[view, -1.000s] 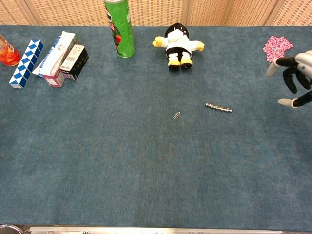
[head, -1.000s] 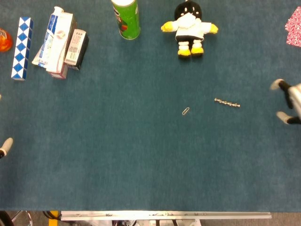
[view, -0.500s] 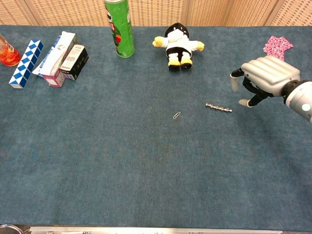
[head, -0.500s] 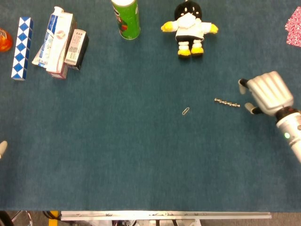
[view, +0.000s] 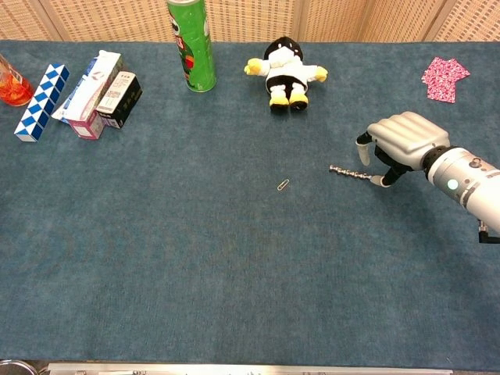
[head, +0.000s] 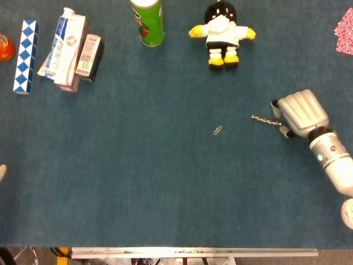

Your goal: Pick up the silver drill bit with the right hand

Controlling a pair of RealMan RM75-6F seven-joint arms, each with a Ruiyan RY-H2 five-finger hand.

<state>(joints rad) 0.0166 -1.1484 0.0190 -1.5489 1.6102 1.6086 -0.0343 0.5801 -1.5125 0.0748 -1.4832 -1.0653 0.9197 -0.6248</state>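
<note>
Covering the table point(view: 234, 273), blue felt, wicker wall point(view: 258, 17) behind

Clutter along the far edge of the blue-covered bench point(head: 138, 193)

A green canister point(head: 148, 21) stands at 12 o'clock, a plush toy point(head: 222, 33) lying just to its right. At 10 o'clock a blue-and-white checkered block point(head: 25, 56), a carton point(head: 66, 49) and a dark box point(head: 90, 57) lie side by side, an orange object point(head: 4, 46) beside them. Pink cloth point(head: 345, 32) sits at 2 o'clock; a paperclip point(head: 218, 130) lies near centre.

no legible text, labels too small
</note>
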